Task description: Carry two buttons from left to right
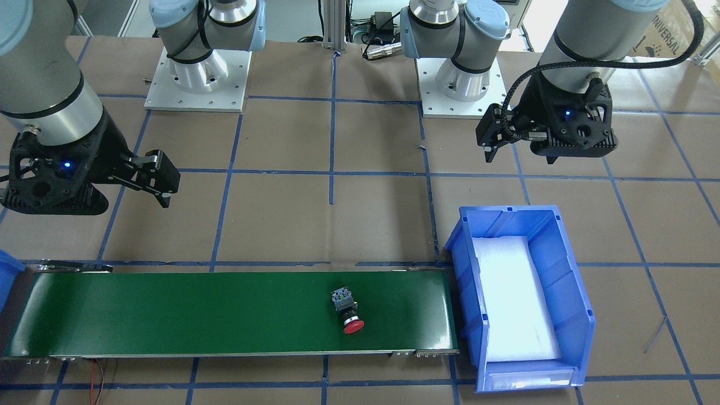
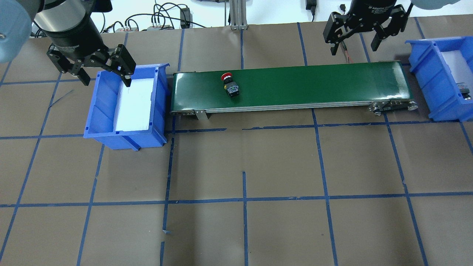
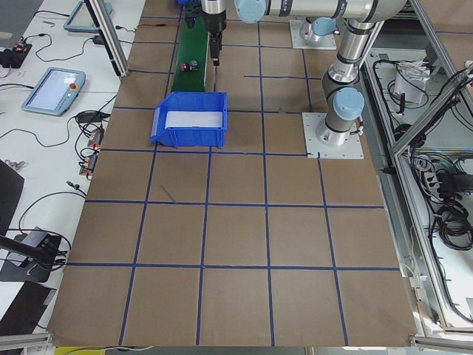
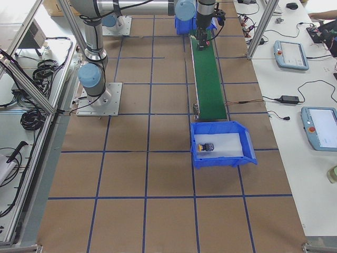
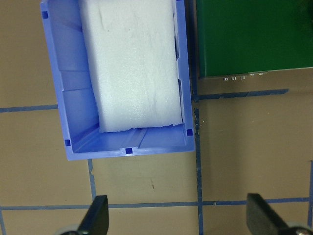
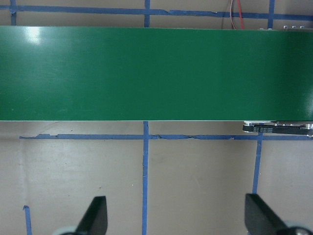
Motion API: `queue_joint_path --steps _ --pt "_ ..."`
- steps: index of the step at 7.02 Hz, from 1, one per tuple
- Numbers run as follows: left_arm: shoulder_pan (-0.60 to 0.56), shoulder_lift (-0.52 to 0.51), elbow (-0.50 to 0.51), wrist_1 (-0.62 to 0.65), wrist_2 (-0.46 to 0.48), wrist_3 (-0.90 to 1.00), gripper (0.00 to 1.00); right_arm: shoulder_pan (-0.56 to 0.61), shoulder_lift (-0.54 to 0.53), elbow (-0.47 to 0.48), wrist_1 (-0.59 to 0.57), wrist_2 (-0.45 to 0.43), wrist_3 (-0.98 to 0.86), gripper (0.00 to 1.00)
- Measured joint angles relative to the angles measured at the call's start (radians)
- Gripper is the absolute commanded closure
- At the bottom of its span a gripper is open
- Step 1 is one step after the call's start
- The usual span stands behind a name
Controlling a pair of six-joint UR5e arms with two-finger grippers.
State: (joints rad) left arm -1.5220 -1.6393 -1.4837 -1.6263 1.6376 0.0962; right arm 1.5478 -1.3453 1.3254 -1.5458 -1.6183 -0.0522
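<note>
A red-capped button (image 1: 350,312) lies on its side on the green conveyor belt (image 1: 169,309), near the belt's left-bin end; it also shows in the overhead view as the button (image 2: 230,84). A yellow-capped button (image 4: 206,147) rests on the white foam in the right blue bin (image 4: 247,150). My left gripper (image 2: 107,77) hangs open and holds nothing above the back edge of the left blue bin (image 2: 101,107). The right gripper (image 2: 354,50) is open and holds nothing behind the belt's right end. Both wrist views show wide-apart fingers (image 5: 98,218) (image 6: 95,218) with nothing between them.
The left bin (image 1: 568,270) holds only a white foam pad (image 1: 514,298). A red wire (image 2: 347,55) runs by the belt's right end. Both arm bases (image 1: 197,79) stand on plates behind the belt. The brown table carries a grid of blue tape.
</note>
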Motion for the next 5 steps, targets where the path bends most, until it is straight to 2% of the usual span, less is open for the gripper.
queue_joint_path --steps 5 --pt "0.0 -0.005 -0.004 0.007 -0.008 0.0 0.0 -0.001 0.0 0.005 -0.005 -0.002 -0.001 0.0"
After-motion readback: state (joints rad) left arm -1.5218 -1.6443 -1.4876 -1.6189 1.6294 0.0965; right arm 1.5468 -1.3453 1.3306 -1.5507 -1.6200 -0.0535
